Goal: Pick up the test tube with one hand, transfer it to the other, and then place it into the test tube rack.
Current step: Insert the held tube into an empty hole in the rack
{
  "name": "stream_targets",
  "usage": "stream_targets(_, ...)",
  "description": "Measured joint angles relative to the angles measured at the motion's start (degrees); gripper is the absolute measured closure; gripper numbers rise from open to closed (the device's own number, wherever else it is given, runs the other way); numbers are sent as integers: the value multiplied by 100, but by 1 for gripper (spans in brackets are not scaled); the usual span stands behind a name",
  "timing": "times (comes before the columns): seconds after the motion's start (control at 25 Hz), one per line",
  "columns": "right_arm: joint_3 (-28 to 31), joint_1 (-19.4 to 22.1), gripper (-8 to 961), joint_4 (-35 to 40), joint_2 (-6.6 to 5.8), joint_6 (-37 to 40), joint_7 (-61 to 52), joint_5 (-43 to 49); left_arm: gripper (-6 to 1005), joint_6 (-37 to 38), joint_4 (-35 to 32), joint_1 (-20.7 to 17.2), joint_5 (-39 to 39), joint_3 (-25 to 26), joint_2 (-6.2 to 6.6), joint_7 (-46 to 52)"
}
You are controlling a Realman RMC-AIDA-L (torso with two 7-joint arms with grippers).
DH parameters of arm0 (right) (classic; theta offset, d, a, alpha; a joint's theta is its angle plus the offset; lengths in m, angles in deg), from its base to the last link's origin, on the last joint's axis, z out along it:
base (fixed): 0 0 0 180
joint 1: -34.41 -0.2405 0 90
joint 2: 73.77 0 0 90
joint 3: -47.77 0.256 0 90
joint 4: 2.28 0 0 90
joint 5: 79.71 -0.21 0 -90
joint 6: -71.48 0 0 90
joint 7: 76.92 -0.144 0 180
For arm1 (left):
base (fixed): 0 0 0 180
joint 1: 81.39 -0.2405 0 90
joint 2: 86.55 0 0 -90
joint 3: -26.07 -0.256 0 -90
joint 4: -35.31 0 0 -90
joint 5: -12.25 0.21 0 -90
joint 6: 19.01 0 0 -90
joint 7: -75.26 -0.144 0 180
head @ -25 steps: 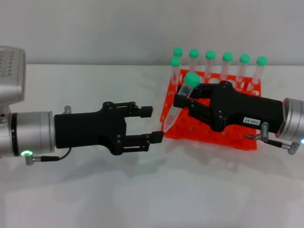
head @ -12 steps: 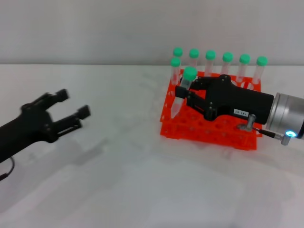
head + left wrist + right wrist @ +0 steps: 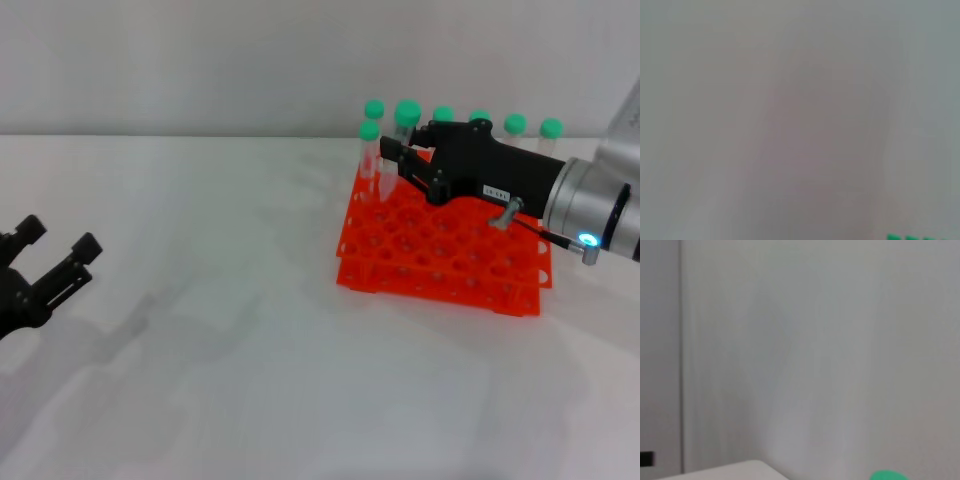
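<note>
**Tube held over the rack's far left corner**

The right end effector [image 3: 398,158] reaches in from the right across the orange-red test tube rack [image 3: 440,255], which sits on the white bench [image 3: 250,380] toward the right and far side of the scene. Its black fingers are clamped on the test tube [image 3: 391,160], gripping it below the green cap. The tube stands close to upright above the rack's far left corner; its lower end hangs above the holes there. Just to its left a second capped tube [image 3: 370,152] stands in the rack, and a row of other tubes [image 3: 515,128] lines the far edge, partly hidden behind the black body of the end effector. A blue light shows on the right wrist near the rack's right side.

The left end effector [image 3: 58,252] is at the left edge of the scene, well apart from the rack, well above the bench, with its two fingers spread apart and nothing between them.

The left wrist view is mostly a blank grey surface with a sliver of green at one edge. The right wrist view shows a pale wall and one green cap [image 3: 888,475] at the edge.
</note>
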Motion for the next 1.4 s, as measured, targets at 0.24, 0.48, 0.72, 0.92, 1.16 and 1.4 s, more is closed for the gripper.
stream_targets(0.24, -31, -222, 707, 5, 15, -572, 4, -14, 118, -116, 374, -47, -444, 4, -5, -428)
stream_targets(0.48, -217, -448, 702, -70, 13, -1087, 7, -221, 119, -132, 532, -81, -601, 9, -3, -626)
stream_targets(0.72, -540, -603, 697, -75, 11, -1587, 7, -303, 119, -132, 549, -102, -629, 10, -3, -632)
stream_targets(0.92, -657, -688, 693, -77, 10, -1815, 7, -306, 118, -98, 588, -105, -630, 10, -3, -634)
stream_targets(1.16, -683, -784, 688, -109, 10, -1902, 7, -309, 118, -69, 617, -108, -629, 10, -3, -636)
stream_targets(1.4, -961, -925, 683, -172, 10, -2212, 7, -411, 119, -46, 627, -109, -629, 6, -11, -639)
